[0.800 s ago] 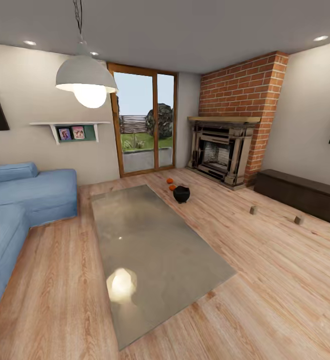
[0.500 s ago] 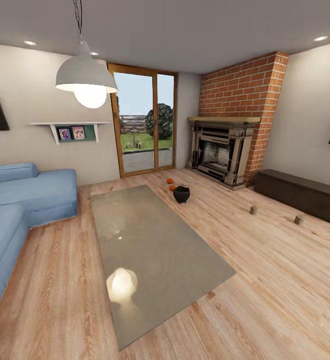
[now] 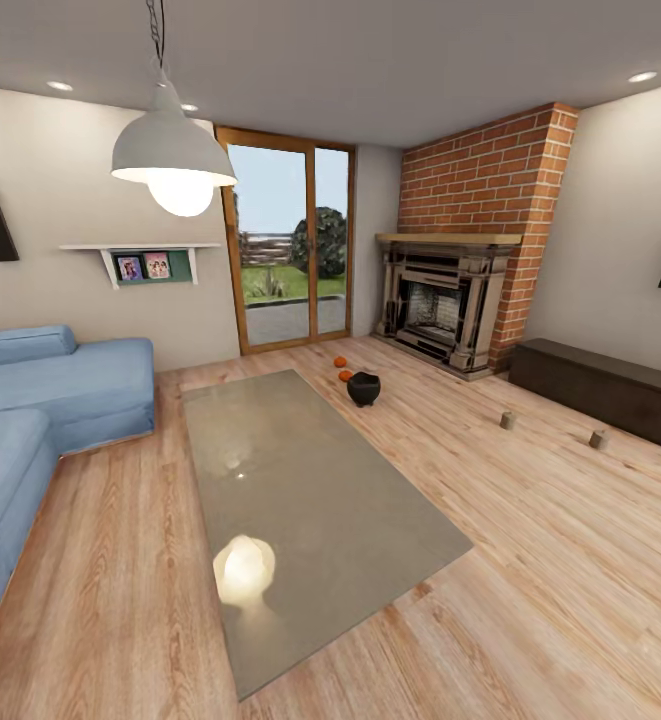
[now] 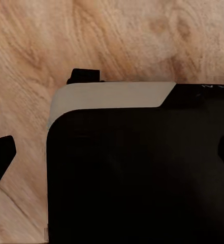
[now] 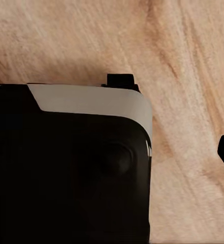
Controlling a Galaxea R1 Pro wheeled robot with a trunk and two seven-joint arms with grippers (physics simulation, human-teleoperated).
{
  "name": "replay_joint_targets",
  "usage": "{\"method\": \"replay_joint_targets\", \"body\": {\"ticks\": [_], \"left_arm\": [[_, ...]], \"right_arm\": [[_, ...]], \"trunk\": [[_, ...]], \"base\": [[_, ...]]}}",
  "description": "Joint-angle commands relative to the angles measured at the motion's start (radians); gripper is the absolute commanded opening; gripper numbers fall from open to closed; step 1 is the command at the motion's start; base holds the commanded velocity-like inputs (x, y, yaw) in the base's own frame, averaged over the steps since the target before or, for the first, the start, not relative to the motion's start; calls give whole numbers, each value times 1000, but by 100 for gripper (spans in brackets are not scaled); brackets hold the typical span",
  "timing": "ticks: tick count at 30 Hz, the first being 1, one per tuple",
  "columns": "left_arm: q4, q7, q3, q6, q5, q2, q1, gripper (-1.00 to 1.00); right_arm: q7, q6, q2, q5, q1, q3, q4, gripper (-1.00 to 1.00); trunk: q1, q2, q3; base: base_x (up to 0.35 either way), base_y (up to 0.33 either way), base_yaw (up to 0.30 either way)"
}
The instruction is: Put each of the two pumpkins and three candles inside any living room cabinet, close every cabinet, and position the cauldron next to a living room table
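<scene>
Two orange pumpkins [image 3: 340, 361] [image 3: 345, 376] lie on the wood floor past the far end of the glossy grey table [image 3: 310, 490]. The black cauldron [image 3: 363, 388] stands beside them, close to the table's far right corner. Two tan candles [image 3: 507, 420] [image 3: 597, 439] stand on the floor in front of the long dark-brown cabinet [image 3: 600, 385], whose fronts are shut. A third candle is out of view. In the wrist views, my left gripper [image 4: 112, 157] and right gripper [image 5: 112, 152] hang over the robot's dark body and the floor, fingertips wide apart and holding nothing.
A blue sofa [image 3: 50, 390] fills the left side. The brick-backed fireplace [image 3: 440, 305] stands in the far corner, with a glass door [image 3: 290, 250] to its left. A pendant lamp [image 3: 173, 160] hangs over the table. Open floor runs between table and cabinet.
</scene>
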Motion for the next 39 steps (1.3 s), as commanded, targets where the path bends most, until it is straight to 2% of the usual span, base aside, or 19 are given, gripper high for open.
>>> {"method": "replay_joint_targets", "body": {"ticks": [1, 7, 8, 17, 39], "left_arm": [[3, 0, -1, 0, 0, 6, 6, 100], [37, -3, 0, -33, -35, 39, 40, 100], [124, -3, -1, -114, -54, 58, 128, 100], [130, -3, -2, -118, -60, 58, 131, 100], [93, -2, -2, -118, -58, 56, 129, 100]], "right_arm": [[0, 0, 6, 1, 6, -4, -8, 100], [0, -33, 17, 4, 40, -14, 15, 100], [0, -133, 18, 5, 75, -15, 99, 100], [0, -141, 19, 6, 78, -15, 111, 100], [1, -142, 19, 6, 78, -14, 112, 100]], "trunk": [[0, -1, -1], [0, -1, -1], [0, -1, -1], [0, -1, -1], [0, -1, -1]], "base": [[0, 0, 0], [0, 0, 0], [0, 0, 0], [0, -76, 0], [0, -306, 0]]}}
